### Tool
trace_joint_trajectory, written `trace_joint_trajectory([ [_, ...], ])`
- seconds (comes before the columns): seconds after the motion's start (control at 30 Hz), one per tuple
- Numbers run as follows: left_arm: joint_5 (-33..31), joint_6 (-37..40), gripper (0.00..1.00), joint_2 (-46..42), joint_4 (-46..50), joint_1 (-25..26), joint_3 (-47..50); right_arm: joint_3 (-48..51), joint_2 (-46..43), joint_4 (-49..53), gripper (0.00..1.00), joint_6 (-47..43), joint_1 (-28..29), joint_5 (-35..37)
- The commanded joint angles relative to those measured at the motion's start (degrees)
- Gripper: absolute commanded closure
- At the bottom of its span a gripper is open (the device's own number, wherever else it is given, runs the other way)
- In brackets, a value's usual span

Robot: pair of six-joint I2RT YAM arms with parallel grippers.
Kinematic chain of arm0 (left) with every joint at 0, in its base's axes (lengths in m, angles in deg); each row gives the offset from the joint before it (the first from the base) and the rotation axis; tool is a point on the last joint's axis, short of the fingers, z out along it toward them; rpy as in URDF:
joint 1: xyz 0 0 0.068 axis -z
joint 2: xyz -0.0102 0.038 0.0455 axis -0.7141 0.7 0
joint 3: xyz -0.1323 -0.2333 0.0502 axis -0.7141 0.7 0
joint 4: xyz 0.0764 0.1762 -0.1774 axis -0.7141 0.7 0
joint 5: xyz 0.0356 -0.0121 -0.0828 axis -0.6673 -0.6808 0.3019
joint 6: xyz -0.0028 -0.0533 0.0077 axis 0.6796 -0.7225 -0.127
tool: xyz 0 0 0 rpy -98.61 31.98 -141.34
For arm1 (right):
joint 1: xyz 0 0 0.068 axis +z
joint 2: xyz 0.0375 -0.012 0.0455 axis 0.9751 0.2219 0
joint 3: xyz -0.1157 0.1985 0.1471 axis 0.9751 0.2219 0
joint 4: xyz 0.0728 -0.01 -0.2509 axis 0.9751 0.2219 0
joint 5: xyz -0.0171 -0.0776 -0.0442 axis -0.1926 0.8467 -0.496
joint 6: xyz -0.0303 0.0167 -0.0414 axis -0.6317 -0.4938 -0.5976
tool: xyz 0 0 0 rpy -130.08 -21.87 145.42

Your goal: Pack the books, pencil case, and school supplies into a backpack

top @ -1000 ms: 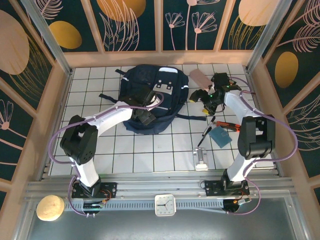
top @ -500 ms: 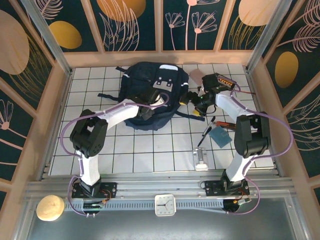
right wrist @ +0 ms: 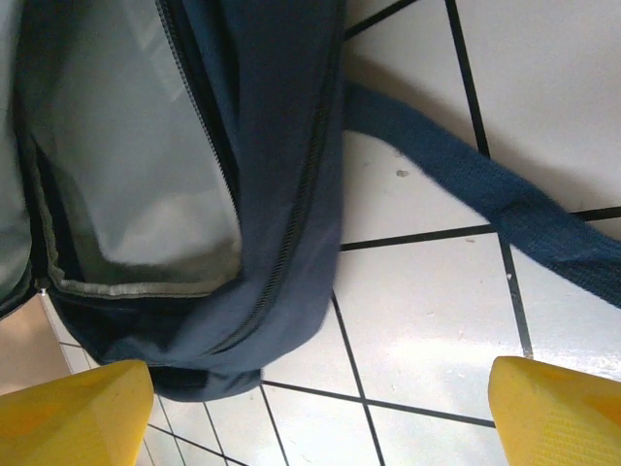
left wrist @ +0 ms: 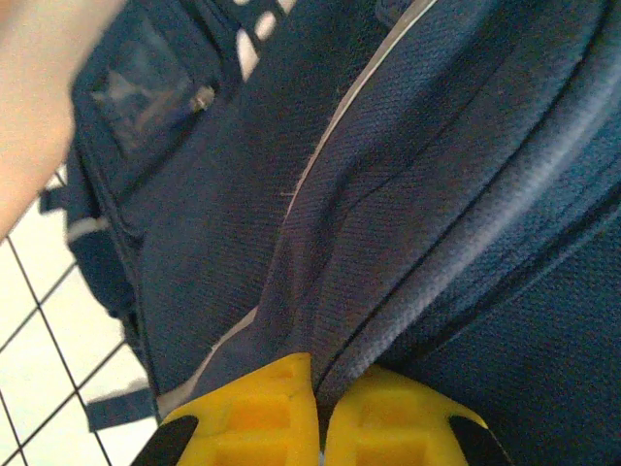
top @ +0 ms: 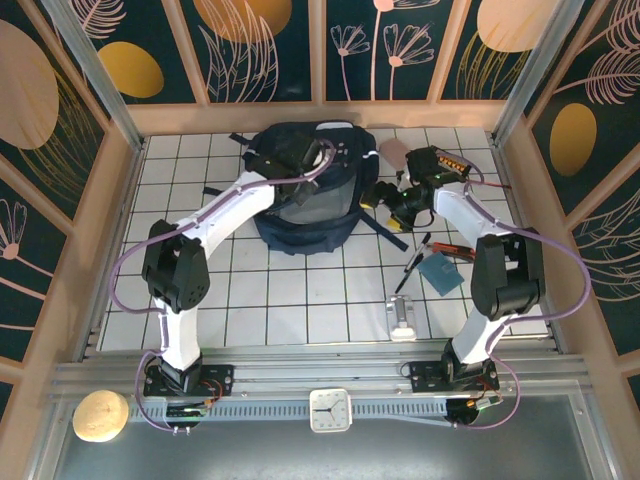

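Observation:
The navy backpack (top: 310, 200) lies at the back middle of the tiled table. My left gripper (top: 290, 160) sits on its upper part, and in the left wrist view that gripper (left wrist: 320, 413) is shut on a fold of the backpack's fabric (left wrist: 388, 194). Open over bare tile, my right gripper (top: 380, 196) hovers at the bag's right side, its yellow fingers (right wrist: 68, 413) spread wide beside the backpack's zipped edge (right wrist: 281, 146) and pale lining. The pink notebook lies behind it. A teal notebook (top: 440, 272), a black pen (top: 410, 268) and an orange pen (top: 455, 250) lie at the right.
A backpack strap (right wrist: 485, 189) trails across the tiles to the right of the bag. A small silver metal piece (top: 402, 320) lies near the front. Wooden walls (top: 120, 180) close in the table. A clock (top: 329, 410) sits on the near ledge.
My left gripper has shut on the backpack fabric and moved toward the back wall, shifting the bag with it. The right gripper moved left toward the bag, still open.

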State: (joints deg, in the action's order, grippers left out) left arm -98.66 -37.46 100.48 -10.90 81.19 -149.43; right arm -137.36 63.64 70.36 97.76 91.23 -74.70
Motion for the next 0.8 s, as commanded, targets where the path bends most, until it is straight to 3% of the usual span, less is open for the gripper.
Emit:
trace_joint_trajectory([
  [0.0,3.8,-3.9,1.00,-2.6,3.0,0.0,-2.6,1.4,-4.0,-4.2,0.10,0.1,0.8,-2.6],
  [0.23,8.8,-3.2,1.00,-2.9,3.4,0.2,-0.3,7.6,-3.8,-26.1,0.10,17.2,1.7,-14.2],
  [0.37,9.0,-2.6,1.00,-2.7,5.1,0.7,-0.1,9.4,-2.9,-35.1,0.08,25.1,3.3,-14.4],
  [0.63,11.3,-2.3,1.00,-3.7,5.0,1.6,2.8,3.8,5.9,-43.0,0.10,35.1,6.8,-12.6],
  [0.73,15.2,-3.6,1.00,-4.0,2.9,2.4,4.4,2.9,7.7,-42.0,0.20,36.3,7.6,-9.1],
  [0.77,16.2,-4.9,1.00,-4.4,1.7,2.4,5.4,3.8,7.7,-41.9,0.34,36.3,7.6,-7.9],
])
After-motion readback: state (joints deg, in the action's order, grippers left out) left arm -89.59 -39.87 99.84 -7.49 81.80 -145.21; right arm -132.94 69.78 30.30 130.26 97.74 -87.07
